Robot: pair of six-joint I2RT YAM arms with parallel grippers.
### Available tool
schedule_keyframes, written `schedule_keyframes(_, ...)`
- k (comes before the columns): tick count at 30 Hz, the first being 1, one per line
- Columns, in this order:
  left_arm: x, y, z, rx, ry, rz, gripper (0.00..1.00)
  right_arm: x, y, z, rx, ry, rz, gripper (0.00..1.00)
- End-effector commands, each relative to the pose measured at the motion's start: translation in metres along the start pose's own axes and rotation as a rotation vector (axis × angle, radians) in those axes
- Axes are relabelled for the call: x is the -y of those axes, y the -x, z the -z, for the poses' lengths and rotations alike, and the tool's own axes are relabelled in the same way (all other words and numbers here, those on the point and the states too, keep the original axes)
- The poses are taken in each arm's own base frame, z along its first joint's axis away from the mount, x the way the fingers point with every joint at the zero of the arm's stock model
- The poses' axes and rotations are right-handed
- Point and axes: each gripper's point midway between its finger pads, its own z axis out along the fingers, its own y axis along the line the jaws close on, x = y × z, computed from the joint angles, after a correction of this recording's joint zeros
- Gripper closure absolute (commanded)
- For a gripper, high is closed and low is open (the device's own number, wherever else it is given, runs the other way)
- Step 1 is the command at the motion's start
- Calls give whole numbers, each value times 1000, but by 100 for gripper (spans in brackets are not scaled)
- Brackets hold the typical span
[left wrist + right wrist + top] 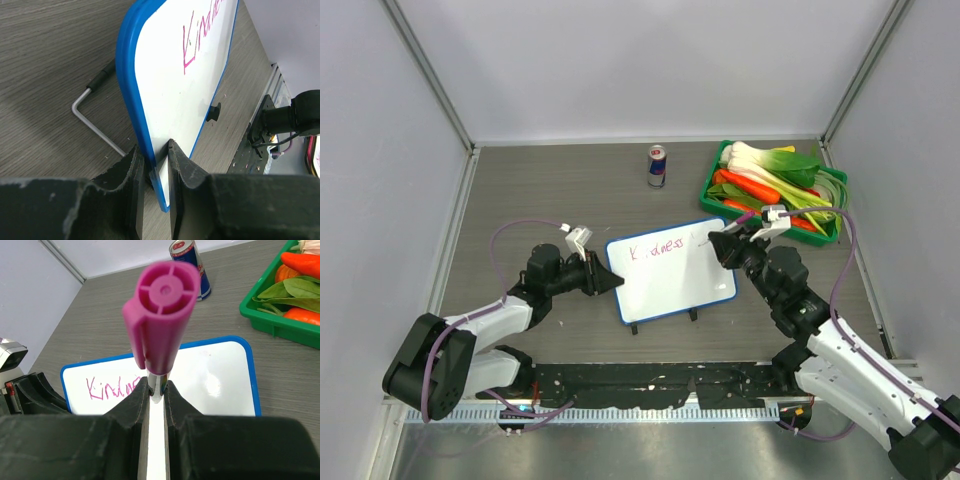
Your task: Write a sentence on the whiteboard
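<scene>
top view: the whiteboard (pixel 670 278) sits mid-way across the desk (pixel 540 190), with the sentence (pixel 660 250) begun on its top line. my left hand (pixel 616 283) pinches the board's 9 o'clock edge, i judge to steady it against pen pressure. my right hand (pixel 725 246) is at its 2 o'clock corner. a can (pixel 657 166) stands at 12, well apart. a green tray (pixel 840 215) of vegetables (pixel 775 175) sits at 1, just beside the right hand, so it could snag.

left wrist: the left hand (pixel 155 155) is clamped on the blue rim. a bent wire leg (pixel 92 120) lies behind it.

right wrist: the right hand (pixel 156 390) is clamped on a magenta marker (pixel 160 315), with its cap end toward me. its tip is hidden, so i cannot tell whether it touches the board.
</scene>
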Motion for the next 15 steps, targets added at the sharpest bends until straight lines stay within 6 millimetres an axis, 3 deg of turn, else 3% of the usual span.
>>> schedule_keyframes(1,-5,0,-3,-9,24,-53,100,-6,20,4,48,11,10,99)
schedule_keyframes(15,-6,0,-3,-10,29,-52,100,-1,10,8,22,2,29,99)
